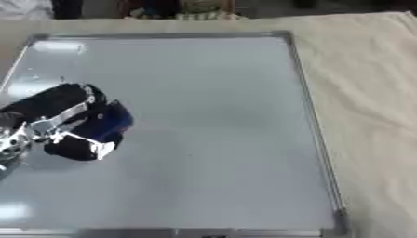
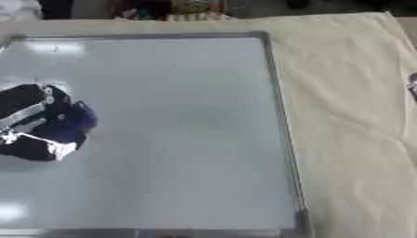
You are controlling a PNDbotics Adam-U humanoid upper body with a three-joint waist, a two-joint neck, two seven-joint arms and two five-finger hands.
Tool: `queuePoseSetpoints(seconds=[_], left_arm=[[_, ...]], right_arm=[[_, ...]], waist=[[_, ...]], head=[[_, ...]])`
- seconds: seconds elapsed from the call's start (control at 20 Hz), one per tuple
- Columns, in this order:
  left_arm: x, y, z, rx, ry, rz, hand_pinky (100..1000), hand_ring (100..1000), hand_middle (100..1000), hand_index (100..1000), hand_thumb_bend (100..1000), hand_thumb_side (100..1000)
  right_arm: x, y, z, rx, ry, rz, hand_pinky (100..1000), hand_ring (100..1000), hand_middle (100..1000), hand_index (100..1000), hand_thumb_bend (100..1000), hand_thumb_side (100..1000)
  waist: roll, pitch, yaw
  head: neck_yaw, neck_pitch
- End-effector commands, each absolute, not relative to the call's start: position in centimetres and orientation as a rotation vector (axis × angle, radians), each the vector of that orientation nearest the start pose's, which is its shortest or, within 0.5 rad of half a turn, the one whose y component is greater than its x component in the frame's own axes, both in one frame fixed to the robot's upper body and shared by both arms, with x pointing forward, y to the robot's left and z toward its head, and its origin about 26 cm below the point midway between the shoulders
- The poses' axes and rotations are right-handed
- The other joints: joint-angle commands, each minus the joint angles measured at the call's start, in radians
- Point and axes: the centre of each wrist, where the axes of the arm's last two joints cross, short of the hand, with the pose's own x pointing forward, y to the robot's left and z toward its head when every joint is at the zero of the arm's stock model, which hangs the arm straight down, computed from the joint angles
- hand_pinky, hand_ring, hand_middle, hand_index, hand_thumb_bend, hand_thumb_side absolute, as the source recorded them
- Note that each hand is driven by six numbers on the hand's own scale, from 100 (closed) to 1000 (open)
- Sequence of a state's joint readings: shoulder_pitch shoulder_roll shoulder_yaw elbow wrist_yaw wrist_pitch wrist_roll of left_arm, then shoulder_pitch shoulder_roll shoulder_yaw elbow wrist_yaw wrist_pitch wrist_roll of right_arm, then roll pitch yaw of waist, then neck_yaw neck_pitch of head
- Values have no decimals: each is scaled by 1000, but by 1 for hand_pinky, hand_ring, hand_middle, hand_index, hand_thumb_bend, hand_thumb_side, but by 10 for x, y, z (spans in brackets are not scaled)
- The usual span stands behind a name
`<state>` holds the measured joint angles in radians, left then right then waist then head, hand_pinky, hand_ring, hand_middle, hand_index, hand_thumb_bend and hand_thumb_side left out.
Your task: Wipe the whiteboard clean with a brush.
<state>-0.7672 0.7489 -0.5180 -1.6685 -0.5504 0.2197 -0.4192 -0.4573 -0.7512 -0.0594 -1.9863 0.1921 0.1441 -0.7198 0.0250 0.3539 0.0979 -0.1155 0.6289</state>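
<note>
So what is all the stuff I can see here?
whiteboard: one, pale grey with a silver frame, lying flat on the cloth, filling most of the view.
brush: one, blue, on the board's left part, in the left hand.
cloth: one, cream, wrinkled, covering the table under and to the right of the board.
things at the far edge: a few, too blurred to tell.
left hand: one, black with silver parts, coming in from the left, fingers curled round the brush.
right hand: only a small dark and silver bit at the right edge of the right eye view.

The left hand (image 1: pixel 61 122) reached in from the left, its black fingers (image 1: pixel 77 149) curled around a blue object; right hand barely seen
</note>
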Motion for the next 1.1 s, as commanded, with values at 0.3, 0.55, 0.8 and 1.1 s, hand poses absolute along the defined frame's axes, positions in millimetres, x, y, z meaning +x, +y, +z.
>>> queuePoseSetpoints(seconds=[0.3, 0.55, 0.8, 1.1], left_arm=[[396, 263, 276, 1059, -1453, -1445, 538, 528, 378, 100, 121, 291], [415, 283, 285, 1138, -1419, -1329, 543, 541, 384, 100, 122, 300], [437, 306, 288, 1211, -1372, -1189, 543, 539, 381, 100, 122, 303], [457, 325, 291, 1238, -1355, -1027, 538, 532, 369, 100, 122, 298]], right_arm=[[292, -313, 312, 1493, 3148, 87, 780, 802, 743, 805, 100, 1000], [292, -313, 313, 1490, 3142, 83, 781, 802, 743, 806, 100, 1000], [292, -312, 316, 1478, 3136, 79, 781, 803, 743, 806, 100, 1000], [291, -312, 318, 1472, 3128, 81, 782, 803, 742, 805, 100, 1000]], waist=[[2, -6, -6], [5, 10, -12], [6, 32, -27], [5, 59, -38]], head=[[19, -34], [32, -53], [49, -80], [57, -99]])
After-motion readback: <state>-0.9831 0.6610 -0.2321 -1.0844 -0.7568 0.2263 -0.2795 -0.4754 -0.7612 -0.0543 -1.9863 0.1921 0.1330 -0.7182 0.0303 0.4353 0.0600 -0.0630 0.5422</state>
